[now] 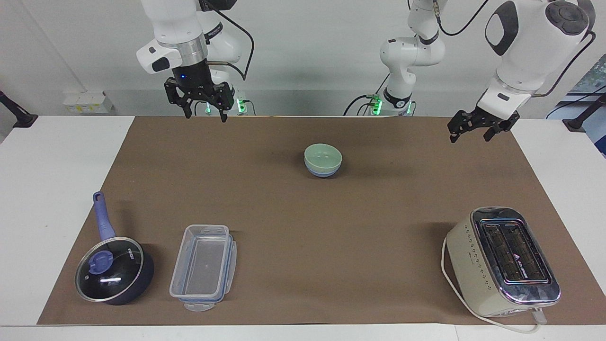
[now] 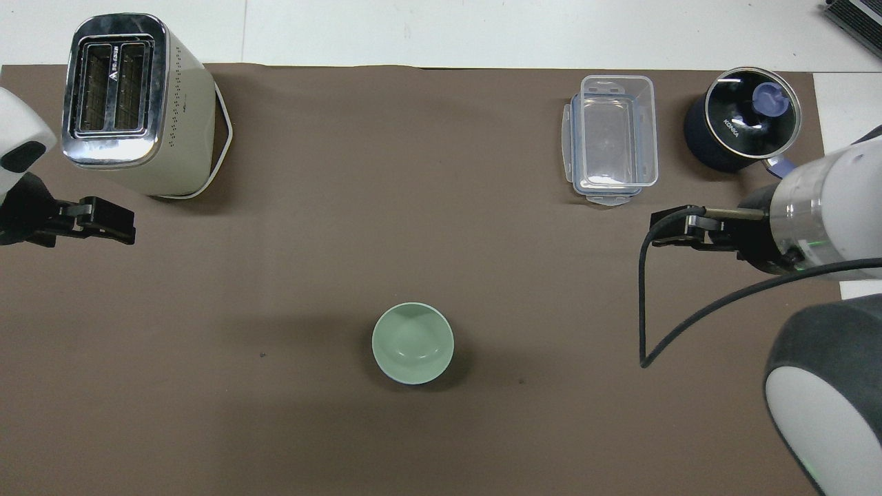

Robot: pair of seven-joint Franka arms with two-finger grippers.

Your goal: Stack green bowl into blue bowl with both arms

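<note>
We see the right gripper (image 1: 206,113) w/ fingers spread, empty, up over the mat's right part. Left gripper (image 1: 469,134) likewise spread, empty, raised near the toaster's (image 1: 503,260) end. Green bowl (image 1: 323,156) sits nested in the blue bowl (image 1: 323,173) mid-mat; overhead, the blue one's hidden.
</note>
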